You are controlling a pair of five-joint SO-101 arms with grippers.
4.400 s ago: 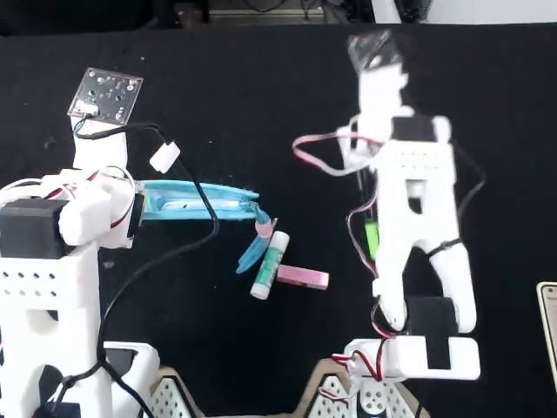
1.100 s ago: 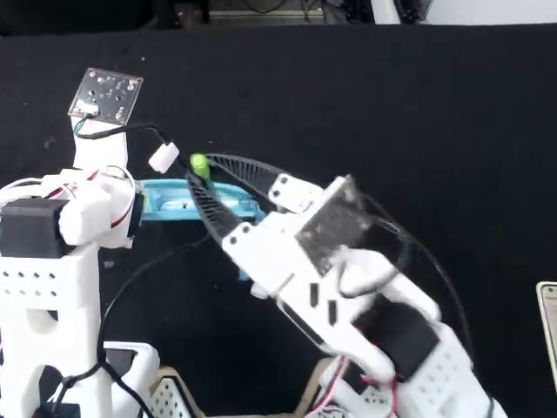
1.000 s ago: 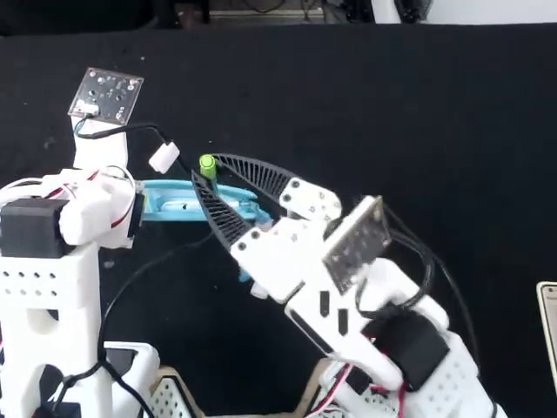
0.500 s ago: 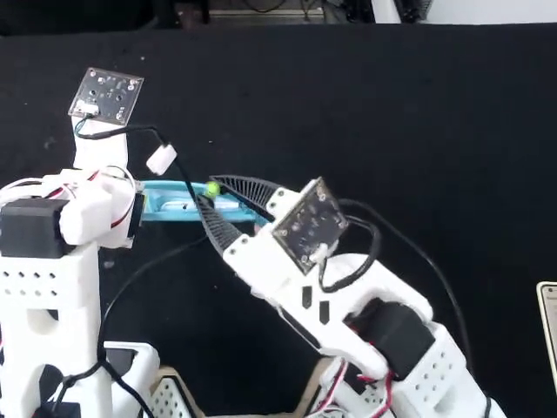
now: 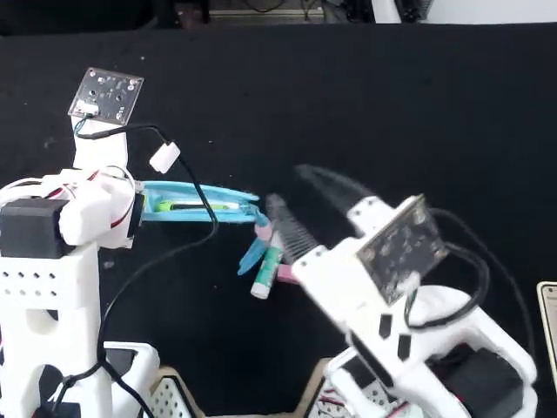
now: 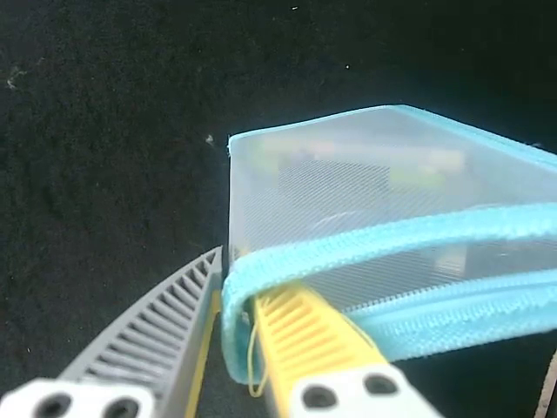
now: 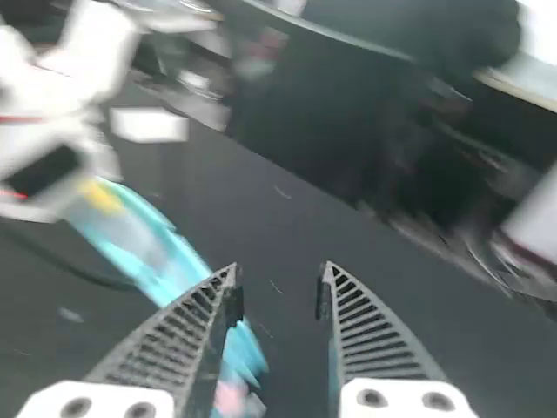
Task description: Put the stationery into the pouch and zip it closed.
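My left gripper (image 6: 235, 331) is shut on the rim of the blue mesh pouch (image 6: 365, 200), yellow finger inside and grey finger outside. From above, the pouch (image 5: 204, 193) stands open beside the left arm, and a green marker (image 5: 184, 206) lies inside it. A glue stick (image 5: 266, 266) and a pink eraser (image 5: 285, 274) lie on the table just off the pouch's free end, next to blue and pink tabs (image 5: 254, 251). My right gripper (image 5: 285, 185) hovers open and empty past that end. The right gripper (image 7: 277, 272) has the pouch (image 7: 139, 239) off to one side.
The black table (image 5: 418, 104) stretches wide behind and to the right. A black cable with a white plug (image 5: 164, 158) runs across the pouch from the left arm. A pale object (image 5: 548, 318) sits at the right edge.
The right arm carried the green marker over the pouch, let it go inside, and has pulled back to the right with its fingers open. The left arm has kept still.
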